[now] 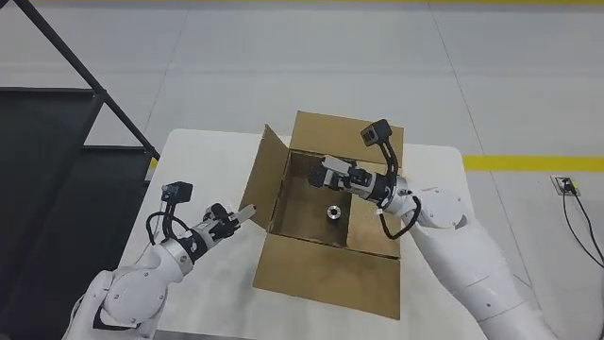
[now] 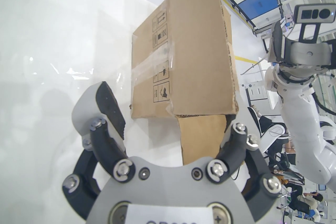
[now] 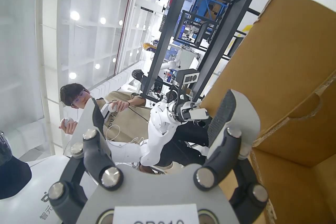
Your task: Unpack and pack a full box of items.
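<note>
An open cardboard box (image 1: 326, 279) stands on the white counter (image 1: 203, 165) with three of its flaps folded outward; a small round metal piece (image 1: 334, 212) lies on its floor, near the middle. The left hand (image 1: 243, 214) hangs over the counter outside the box, just beside the side flap (image 1: 262, 178); its fingers (image 2: 110, 107) are spread wide and grasp nothing; in the left wrist view the flap's lower corner sits between them, and I cannot tell whether it touches either one. The right hand (image 1: 317, 174) hovers over the box opening near a far corner, above the floor and apart from the metal piece; it too is released, holding nothing; its fingers (image 3: 231, 114) are well apart.
</note>
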Controlling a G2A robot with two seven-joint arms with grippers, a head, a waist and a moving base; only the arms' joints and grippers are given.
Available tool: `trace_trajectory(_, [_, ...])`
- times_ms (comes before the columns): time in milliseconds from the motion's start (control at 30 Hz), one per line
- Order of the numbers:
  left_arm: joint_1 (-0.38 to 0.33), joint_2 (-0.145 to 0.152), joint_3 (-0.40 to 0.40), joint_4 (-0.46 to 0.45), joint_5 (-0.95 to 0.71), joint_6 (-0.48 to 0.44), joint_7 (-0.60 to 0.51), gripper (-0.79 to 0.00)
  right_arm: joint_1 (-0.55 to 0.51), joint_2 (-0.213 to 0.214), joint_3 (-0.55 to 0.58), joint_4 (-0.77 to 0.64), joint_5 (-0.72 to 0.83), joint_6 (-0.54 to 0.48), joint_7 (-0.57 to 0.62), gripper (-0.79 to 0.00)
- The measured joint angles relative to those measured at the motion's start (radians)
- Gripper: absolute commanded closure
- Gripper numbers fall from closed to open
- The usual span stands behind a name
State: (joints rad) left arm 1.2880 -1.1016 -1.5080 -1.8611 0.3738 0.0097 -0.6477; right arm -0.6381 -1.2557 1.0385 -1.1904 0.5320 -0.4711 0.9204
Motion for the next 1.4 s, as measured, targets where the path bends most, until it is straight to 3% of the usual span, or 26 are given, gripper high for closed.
trace_trajectory(233, [0.015,0.011,-0.091,0.063,-0.059,-0.002,-0.038,-0.785,-0.088,0.039,0.126,-0.043,-0.039,0.011,0.033,-0.785])
trace_trajectory(367, [0.01,0.014,-0.098,0.102,-0.05,0.007,-0.06,-0.785,-0.115,0.05,0.17,-0.045,-0.034,0.012,0.038,-0.785])
trace_trajectory(733, [-0.036,0.018,-0.034,0.212,-0.015,0.01,-0.126,-0.785,-0.179,0.075,0.269,-0.099,0.001,0.004,0.08,-0.785])
trace_trajectory(1233, [-0.104,0.017,0.034,0.328,-0.005,0.022,-0.142,-0.785,-0.214,0.087,0.298,-0.124,-0.01,0.008,0.088,-0.785])
trace_trajectory(1400, [-0.11,0.017,0.045,0.327,-0.009,0.017,-0.137,-0.785,-0.224,0.093,0.328,-0.108,-0.186,0.009,-0.104,-0.785])
